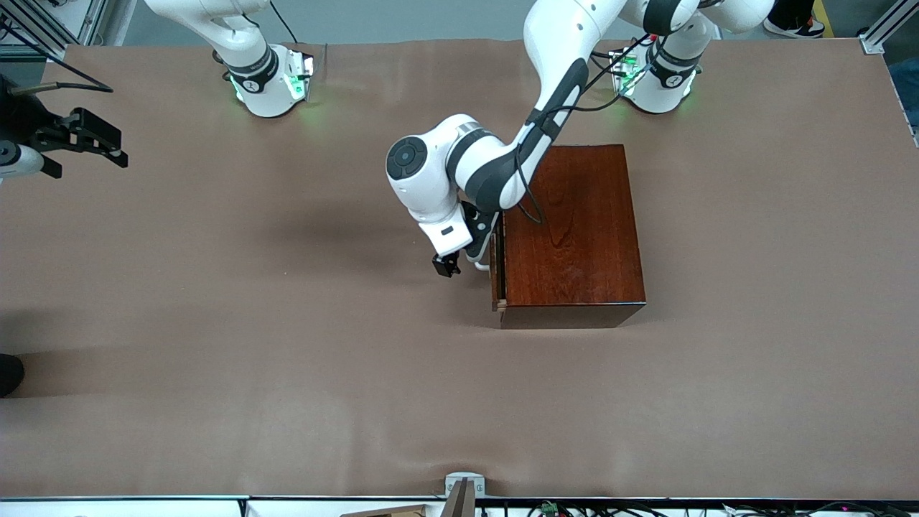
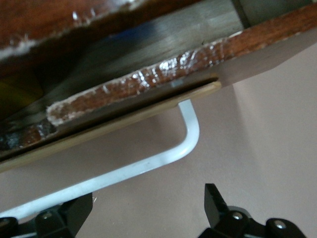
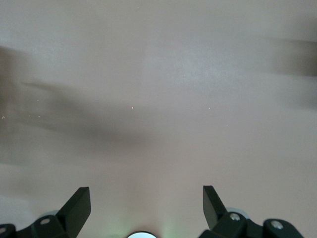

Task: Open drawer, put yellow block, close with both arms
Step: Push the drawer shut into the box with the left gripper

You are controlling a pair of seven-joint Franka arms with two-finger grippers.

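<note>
The drawer (image 1: 497, 267) sits in the dark mahogany box (image 1: 574, 230), its front standing a sliver out from the box. Its white handle (image 1: 482, 266) faces the right arm's end of the table. My left gripper (image 1: 449, 267) hangs open right in front of that handle. In the left wrist view the handle (image 2: 148, 163) runs just past one fingertip (image 2: 79, 210), and the left gripper (image 2: 148, 198) has nothing between its fingers. The drawer front (image 2: 148, 84) fills that view's upper part. My right gripper (image 1: 97, 140) waits open over the right arm's end of the table, with bare cloth under it (image 3: 146, 198). The yellow block is dimly in view inside the drawer.
Brown cloth (image 1: 287, 373) covers the whole table. The two arm bases (image 1: 269, 82) (image 1: 657, 79) stand along the table edge farthest from the front camera. A small grey bracket (image 1: 463, 488) sits at the nearest edge.
</note>
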